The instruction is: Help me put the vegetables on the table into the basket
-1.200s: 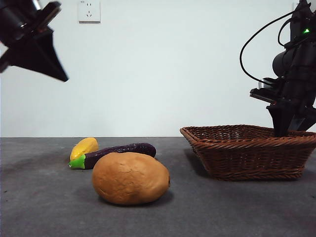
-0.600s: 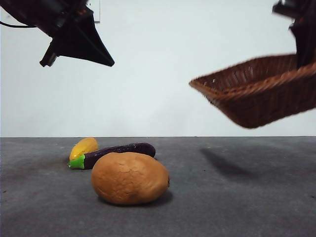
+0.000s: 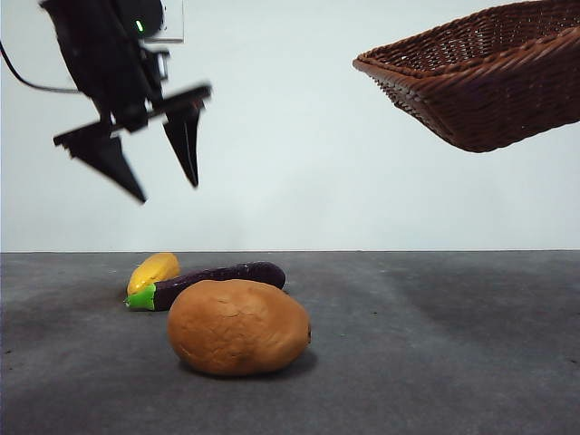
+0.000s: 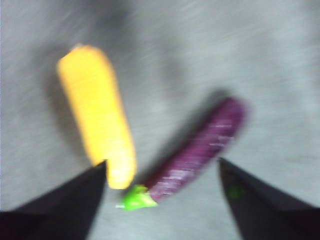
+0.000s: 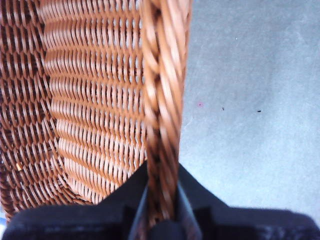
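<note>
On the dark grey table (image 3: 435,362) lie three vegetables: a big tan potato (image 3: 238,327) nearest the camera, behind it a slim purple eggplant (image 3: 210,283) (image 4: 197,150) with a green cap, and a yellow oval piece (image 3: 155,271) (image 4: 97,115). My left gripper (image 3: 163,186) (image 4: 162,167) hangs open high above the eggplant and the yellow piece, touching neither. The wicker basket (image 3: 480,77) (image 5: 95,100) is tilted in the air at the upper right, with my right gripper (image 5: 162,195) shut on its braided rim. The right arm itself is out of the front view.
A white wall with a power socket (image 3: 168,23) stands behind the table. Bare grey tabletop (image 5: 250,100) spreads under the raised basket.
The basket has gone from resting on the table to being lifted high and tilted at the upper right. The left gripper has come down and turned over the eggplant and yellow piece.
</note>
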`<action>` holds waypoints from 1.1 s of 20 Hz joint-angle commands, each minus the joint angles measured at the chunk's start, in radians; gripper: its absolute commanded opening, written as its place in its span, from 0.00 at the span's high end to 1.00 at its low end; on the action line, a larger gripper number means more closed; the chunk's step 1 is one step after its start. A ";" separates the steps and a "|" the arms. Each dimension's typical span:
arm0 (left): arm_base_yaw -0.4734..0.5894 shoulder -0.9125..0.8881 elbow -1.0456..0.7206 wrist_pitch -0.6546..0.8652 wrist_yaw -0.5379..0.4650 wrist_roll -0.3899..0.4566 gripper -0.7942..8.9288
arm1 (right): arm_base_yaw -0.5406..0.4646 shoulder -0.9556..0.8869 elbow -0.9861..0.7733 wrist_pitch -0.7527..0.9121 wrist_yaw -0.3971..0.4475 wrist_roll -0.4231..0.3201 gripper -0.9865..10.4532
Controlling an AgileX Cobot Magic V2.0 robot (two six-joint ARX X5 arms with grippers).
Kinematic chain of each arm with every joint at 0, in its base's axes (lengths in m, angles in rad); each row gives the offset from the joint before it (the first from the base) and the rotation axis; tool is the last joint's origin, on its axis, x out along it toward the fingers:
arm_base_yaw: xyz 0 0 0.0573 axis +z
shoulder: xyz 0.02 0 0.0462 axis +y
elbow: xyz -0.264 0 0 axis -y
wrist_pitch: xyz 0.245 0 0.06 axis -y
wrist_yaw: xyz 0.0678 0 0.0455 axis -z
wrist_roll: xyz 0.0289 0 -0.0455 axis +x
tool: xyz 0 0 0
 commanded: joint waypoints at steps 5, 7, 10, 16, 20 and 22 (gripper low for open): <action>-0.002 0.196 0.152 -0.054 -0.119 0.040 0.43 | 0.002 -0.015 -0.003 -0.011 -0.011 -0.026 0.93; 0.003 0.234 0.170 -0.043 -0.142 0.041 0.43 | 0.002 -0.015 -0.003 -0.010 -0.011 -0.026 0.93; 0.013 0.291 0.178 -0.034 -0.138 0.041 0.43 | 0.002 -0.015 -0.003 -0.009 -0.011 -0.026 0.93; 0.025 0.345 0.178 -0.023 -0.175 0.049 0.51 | 0.002 -0.015 -0.003 0.004 -0.011 -0.026 0.93; 0.026 0.359 0.178 -0.012 -0.175 0.048 0.74 | 0.002 -0.015 -0.003 0.010 -0.011 -0.026 0.93; 0.026 0.359 0.178 -0.015 -0.174 0.048 0.94 | 0.002 -0.014 -0.003 0.011 -0.011 -0.026 0.93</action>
